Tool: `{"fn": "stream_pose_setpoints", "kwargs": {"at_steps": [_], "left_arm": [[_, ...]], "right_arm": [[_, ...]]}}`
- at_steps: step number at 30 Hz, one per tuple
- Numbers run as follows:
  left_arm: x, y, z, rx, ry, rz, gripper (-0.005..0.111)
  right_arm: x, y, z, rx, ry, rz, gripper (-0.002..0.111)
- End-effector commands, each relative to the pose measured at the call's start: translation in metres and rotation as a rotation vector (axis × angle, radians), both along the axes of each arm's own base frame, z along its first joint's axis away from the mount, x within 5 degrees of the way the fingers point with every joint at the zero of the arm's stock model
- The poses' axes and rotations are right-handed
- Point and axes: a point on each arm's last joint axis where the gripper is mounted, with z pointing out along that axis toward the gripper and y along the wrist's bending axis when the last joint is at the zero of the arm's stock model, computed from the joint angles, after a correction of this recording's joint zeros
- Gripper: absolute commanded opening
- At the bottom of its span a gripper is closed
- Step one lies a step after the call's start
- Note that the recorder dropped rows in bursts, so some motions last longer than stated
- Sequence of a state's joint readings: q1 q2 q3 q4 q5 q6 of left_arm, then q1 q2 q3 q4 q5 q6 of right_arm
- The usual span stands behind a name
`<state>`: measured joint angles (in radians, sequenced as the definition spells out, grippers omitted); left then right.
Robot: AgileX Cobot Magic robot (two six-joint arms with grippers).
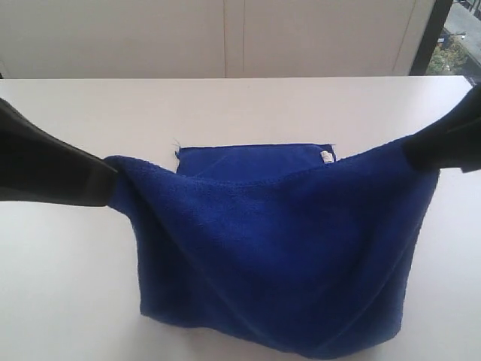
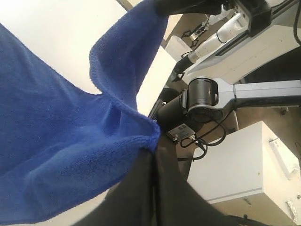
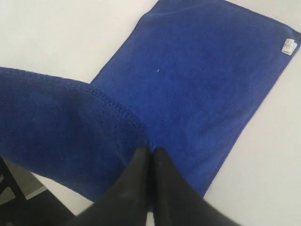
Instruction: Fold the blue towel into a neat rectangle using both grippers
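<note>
The blue towel (image 1: 278,256) hangs in a sagging curve between both grippers, its near part lifted off the white table (image 1: 68,301). Its far end lies flat on the table, with the small white label (image 1: 327,156) at the far right corner. My left gripper (image 1: 109,184) is shut on the towel's left corner (image 2: 151,136). At the right, my right gripper (image 1: 412,150) is shut on the other lifted corner (image 3: 149,145). In the right wrist view the flat part of the towel (image 3: 207,75) and its label (image 3: 288,45) lie below the raised edge.
A cream wall (image 1: 225,37) runs behind the table's far edge. A dark window frame (image 1: 432,34) stands at the back right. The left wrist view shows the other arm's base and white cabinets (image 2: 235,174) beyond the table edge.
</note>
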<state>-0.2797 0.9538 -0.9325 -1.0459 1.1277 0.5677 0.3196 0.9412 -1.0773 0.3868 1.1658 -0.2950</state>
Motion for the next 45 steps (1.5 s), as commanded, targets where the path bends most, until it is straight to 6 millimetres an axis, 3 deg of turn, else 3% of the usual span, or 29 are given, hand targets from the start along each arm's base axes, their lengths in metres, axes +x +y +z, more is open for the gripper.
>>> {"fn": "stream_pose_setpoints", "kwargs": {"at_steps": [1, 8, 18, 29, 45], "left_arm": [[-0.018, 0.003, 0.004, -0.007, 0.051, -0.066, 0.0], [-0.018, 0.011, -0.003, 0.126, 0.029, 0.027, 0.0], [0.019, 0.003, -0.017, 0.143, -0.027, 0.076, 0.0], [0.084, -0.004, -0.054, 0.251, -0.167, 0.178, 0.0], [0.122, -0.008, -0.072, 0.243, -0.222, 0.331, 0.0]], "right_arm": [[0.005, 0.001, -0.003, -0.007, 0.0, 0.006, 0.0], [0.007, 0.002, -0.001, 0.003, -0.024, -0.004, 0.0], [0.017, 0.002, -0.006, 0.024, -0.102, -0.054, 0.0], [0.066, 0.005, -0.028, -0.063, -0.171, -0.144, 0.0], [0.113, 0.015, -0.059, -0.098, -0.18, -0.188, 0.0]]}}
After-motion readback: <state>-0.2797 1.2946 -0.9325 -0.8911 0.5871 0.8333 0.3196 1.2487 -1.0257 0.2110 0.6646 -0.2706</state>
